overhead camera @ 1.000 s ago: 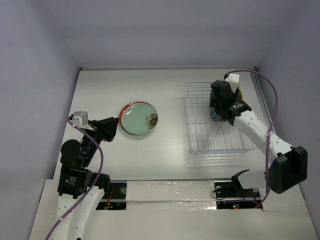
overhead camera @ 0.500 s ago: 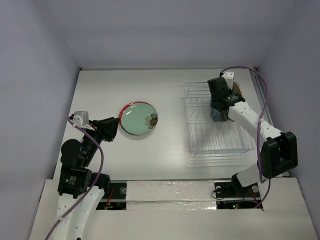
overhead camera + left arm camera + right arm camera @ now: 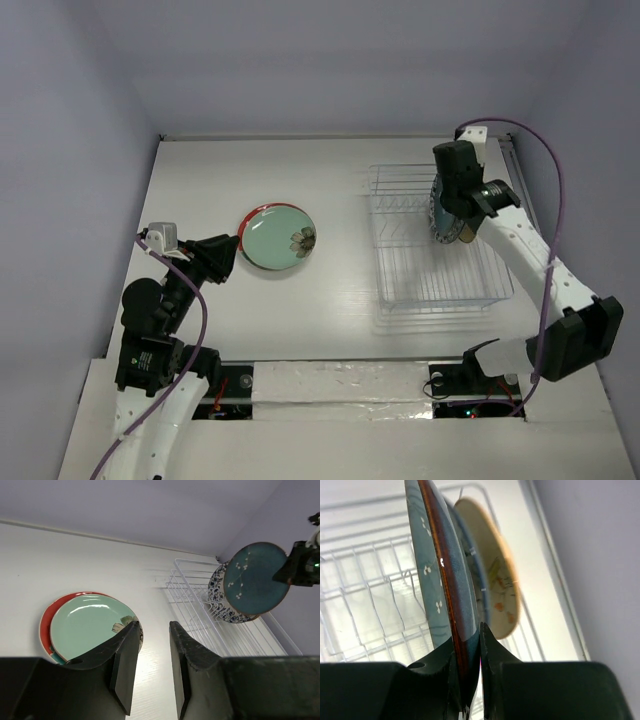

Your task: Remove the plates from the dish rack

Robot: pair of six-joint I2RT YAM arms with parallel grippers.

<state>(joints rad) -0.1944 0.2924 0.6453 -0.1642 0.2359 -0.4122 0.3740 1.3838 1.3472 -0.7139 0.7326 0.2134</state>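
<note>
A white worktop lies between pale lilac walls. On its right half stands the dish rack, a white wire basket with upright prongs. The right tool is clamped on the rim of the teal plate, with one finger on each face. It holds the plate upright on edge over the far part of the rack. The plate's face carries small white blossoms and its rim is brown. Just beside it, the blue-white patterned plate stands on edge in the rack. The tan-yellow plate stands on that plate's other side, its floral face showing in the right wrist view.

Well apart from the rack, on the left half of the worktop, the mint green plate lies flat on top of the red plate. The left tool hovers at the near left edge of this stack, fingers a narrow gap apart and holding nothing.
</note>
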